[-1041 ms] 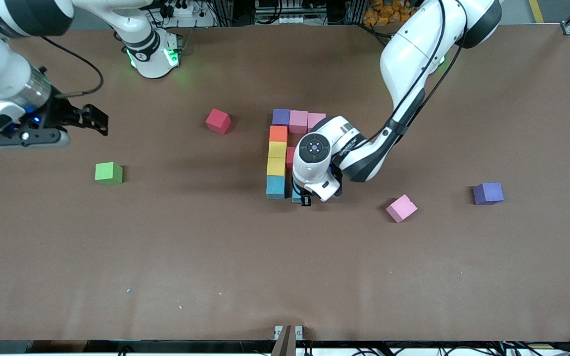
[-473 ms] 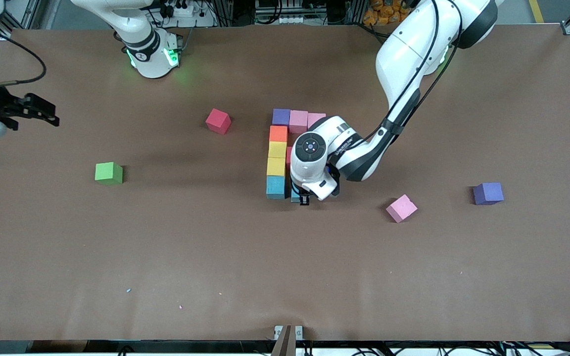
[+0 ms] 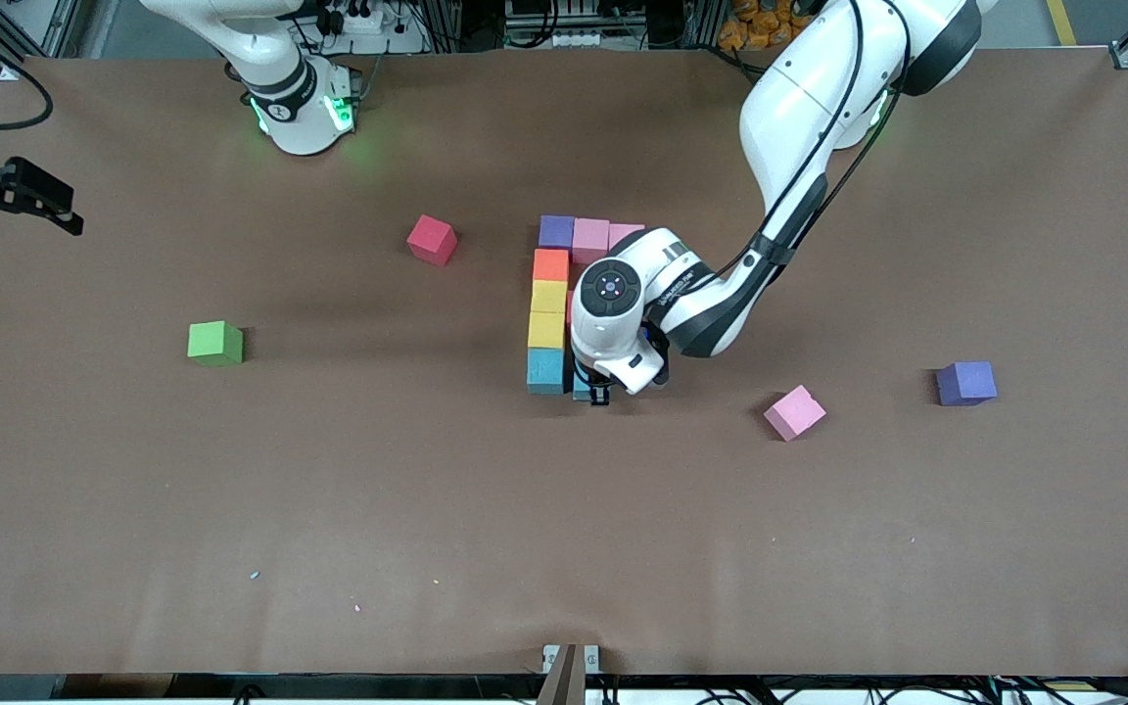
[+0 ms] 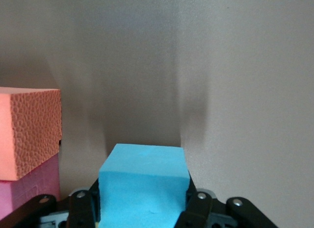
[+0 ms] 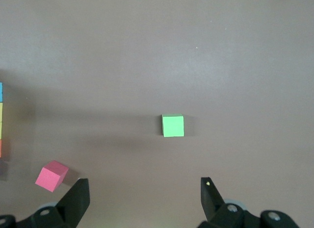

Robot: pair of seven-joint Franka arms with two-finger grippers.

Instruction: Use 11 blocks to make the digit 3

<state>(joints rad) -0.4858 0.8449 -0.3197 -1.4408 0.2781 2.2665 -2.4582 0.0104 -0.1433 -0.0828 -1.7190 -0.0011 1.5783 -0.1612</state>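
Nowhere any writing; left gripper (image 4: 142,215) clamps a blue block (image 4: 143,184).

Brown table (image 3: 329,509) with scattered foam cubes (image 3: 794,412)

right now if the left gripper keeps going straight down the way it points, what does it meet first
Probably the brown table. The left gripper points down, its fingers shut on a light blue foam cube beside the blue cube ending the block column; how close that held cube is to the table is unclear.
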